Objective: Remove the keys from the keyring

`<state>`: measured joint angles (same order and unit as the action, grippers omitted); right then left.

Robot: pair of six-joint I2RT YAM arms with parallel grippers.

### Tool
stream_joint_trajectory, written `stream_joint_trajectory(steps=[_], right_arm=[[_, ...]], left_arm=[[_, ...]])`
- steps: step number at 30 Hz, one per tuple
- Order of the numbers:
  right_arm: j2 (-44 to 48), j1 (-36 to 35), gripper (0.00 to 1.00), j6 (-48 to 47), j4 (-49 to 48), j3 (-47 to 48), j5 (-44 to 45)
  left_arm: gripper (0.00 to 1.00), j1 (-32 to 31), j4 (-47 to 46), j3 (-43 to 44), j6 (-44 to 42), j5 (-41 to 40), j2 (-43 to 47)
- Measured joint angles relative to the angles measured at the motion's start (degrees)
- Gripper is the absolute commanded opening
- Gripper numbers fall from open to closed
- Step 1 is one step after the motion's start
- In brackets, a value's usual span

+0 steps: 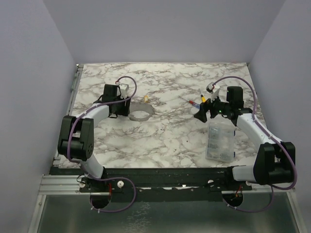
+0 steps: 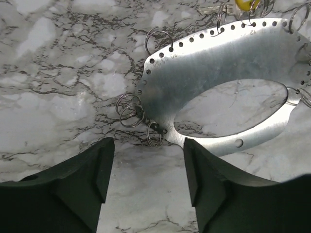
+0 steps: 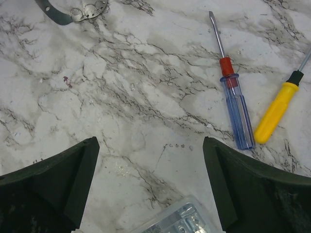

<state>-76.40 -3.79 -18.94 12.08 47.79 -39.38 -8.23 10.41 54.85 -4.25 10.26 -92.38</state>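
Marble desk (image 1: 165,141): left pincer (image 2: 147,162) spread wide, empty, keyring (image 2: 204,63) lying flat just ahead of its fingertips, yellow key (image 2: 244,4) at the far rim; right pincer (image 3: 149,155) apart too, well away.

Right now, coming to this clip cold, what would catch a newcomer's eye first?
The keyring, a shiny flat metal hoop edged with holes and small wire rings, lies just ahead of the open left gripper. A red-blue screwdriver and a yellow screwdriver lie side by side ahead of the open right gripper. A clear plastic box sits on the table's right side.
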Motion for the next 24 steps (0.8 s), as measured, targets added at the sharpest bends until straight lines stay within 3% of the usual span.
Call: stream_joint_trajectory(steps=[5,10,17,21,24], right_arm=[[-0.50,-0.28,1.00,0.02,0.00,0.00,-0.17],[-0.66,-0.46,1.00,0.02,-0.02,0.00,-0.28],[-1.11,-2.05,1.00,0.00,-0.46,-0.02,-0.31],[-2.05,-3.41,1.00,-0.09,-0.48,-0.02,-0.28],[-2.54,-4.52,1.00,-0.28,-0.48,-0.02,-0.07]], left_arm=[[0.50,-0.02,-1.86,1.36,2.97,0.63,-7.37],[0.38,0.02,-4.61,1.92,5.18,1.16,-8.72],[0.37,0.26,-6.91,1.40,6.93,1.95,-9.09],[0.31,0.24,-7.56,0.04,7.74,2.08,-7.98],[0.37,0.17,-7.34,-1.01,8.28,2.21,-6.93]])
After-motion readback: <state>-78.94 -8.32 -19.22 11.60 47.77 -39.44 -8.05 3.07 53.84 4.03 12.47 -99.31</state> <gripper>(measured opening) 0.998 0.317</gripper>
